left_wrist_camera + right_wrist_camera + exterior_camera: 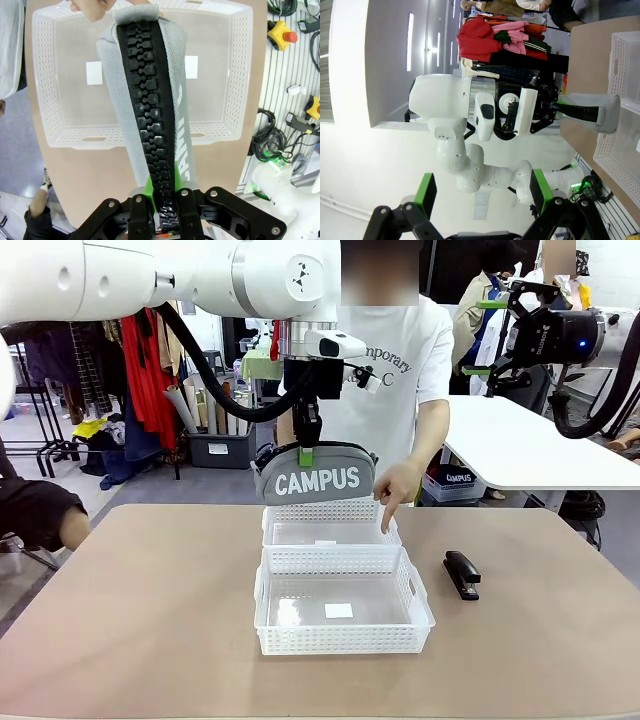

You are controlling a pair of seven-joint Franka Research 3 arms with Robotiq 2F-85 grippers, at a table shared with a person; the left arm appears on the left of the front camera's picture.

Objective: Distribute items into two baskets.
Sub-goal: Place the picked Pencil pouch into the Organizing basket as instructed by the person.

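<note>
My left gripper [307, 454] is shut on the top of the grey "CAMPUS" pouch [316, 480], which hangs above the far basket [335, 511]. In the left wrist view the pouch [150, 110] runs up from the gripper [162, 207] along its black zip, over a white lattice basket [50, 100]. The nearer, wider basket [340, 638] holds nothing. A small black stapler [462, 574] lies on the table to the baskets' right. My right gripper [492, 335] hovers open at the upper right; its green pads [426, 192] stand wide apart.
A person in a white T-shirt stands at the far side, one hand [396, 486] pointing down at the far basket's right corner; the fingers [95, 7] show by the pouch's far end. The brown table [150, 620] has free room left and right of the baskets.
</note>
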